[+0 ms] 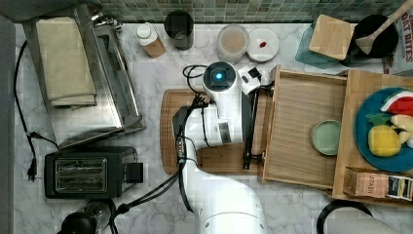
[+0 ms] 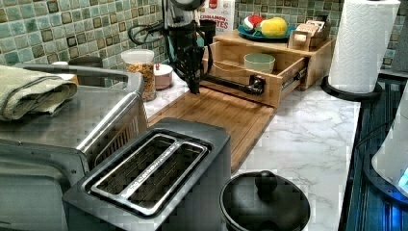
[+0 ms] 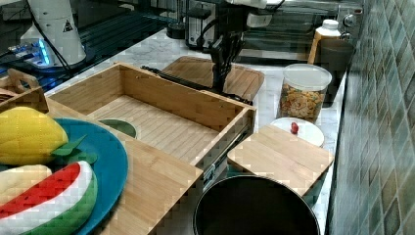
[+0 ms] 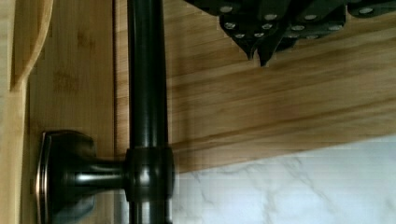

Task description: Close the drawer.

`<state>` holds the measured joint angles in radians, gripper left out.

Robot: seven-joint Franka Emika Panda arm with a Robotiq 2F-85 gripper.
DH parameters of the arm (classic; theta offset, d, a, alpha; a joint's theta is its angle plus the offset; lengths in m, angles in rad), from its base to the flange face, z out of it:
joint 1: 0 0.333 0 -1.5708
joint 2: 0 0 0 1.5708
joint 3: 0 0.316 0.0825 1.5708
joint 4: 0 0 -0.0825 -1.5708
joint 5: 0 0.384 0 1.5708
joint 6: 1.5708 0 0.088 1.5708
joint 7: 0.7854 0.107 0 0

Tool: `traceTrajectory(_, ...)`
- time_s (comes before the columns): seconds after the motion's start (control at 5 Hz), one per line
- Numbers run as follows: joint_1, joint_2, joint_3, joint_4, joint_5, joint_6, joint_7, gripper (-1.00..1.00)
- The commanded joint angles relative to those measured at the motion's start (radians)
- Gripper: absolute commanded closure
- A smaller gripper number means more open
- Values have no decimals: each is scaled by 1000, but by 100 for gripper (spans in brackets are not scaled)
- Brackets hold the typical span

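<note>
Drawer [image 1: 297, 117]: light bamboo, wide and shallow, pulled far out of the wooden box [image 1: 363, 87] toward the top view's left; slatted bottom exposed. A pale green bowl [image 1: 326, 137] is held inside, near the box end. In the left view the drawer [image 2: 250, 77] is seen open toward the cutting board, in the right view [image 3: 161, 122] toward the arm.

Handle [image 4: 147, 84]: dark metal bar, fixed across the drawer front by a mount [image 4: 70, 175]; seen also as a dark bar [image 2: 235, 84] in the left view.

Gripper [image 4: 260, 51]: black, fingertips brought together to a point, nothing held; placed just beside the handle, apart from it, above the cutting board. It is seen hanging down in the left view [image 2: 194, 86] and the right view [image 3: 219, 83].

Cutting board [image 1: 214, 163]: darker wood, rounded corners, laid on the marble counter [image 1: 146, 195] against the drawer front.

Box top: blue plate [image 1: 363, 131] with toy fruit, tea box [image 1: 377, 184].

Elsewhere on the counter: toaster [image 1: 90, 171], toaster oven [image 1: 97, 83] with folded towel [image 1: 63, 61], cereal jar [image 3: 303, 95], paper towel roll [image 2: 361, 43].
</note>
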<state>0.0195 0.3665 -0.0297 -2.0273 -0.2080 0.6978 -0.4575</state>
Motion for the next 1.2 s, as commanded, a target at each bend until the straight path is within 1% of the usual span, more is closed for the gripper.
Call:
traceTrajectory(0.2,-6,-98,-40,-119,-82,89,9,100)
traceTrajectory(0.4,-56,-123,-49,-152,-60,123,-84,100)
traceTrajectory(0.6,-122,-127,-67,-113,-32,99,-216,100)
traceTrajectory(0.8,-189,-132,-90,-104,2,128,-360,100)
traceTrajectory(1.0,-283,-114,-104,-104,79,228,-548,100)
traceTrajectory(1.2,-368,-72,-115,-5,206,125,-621,100)
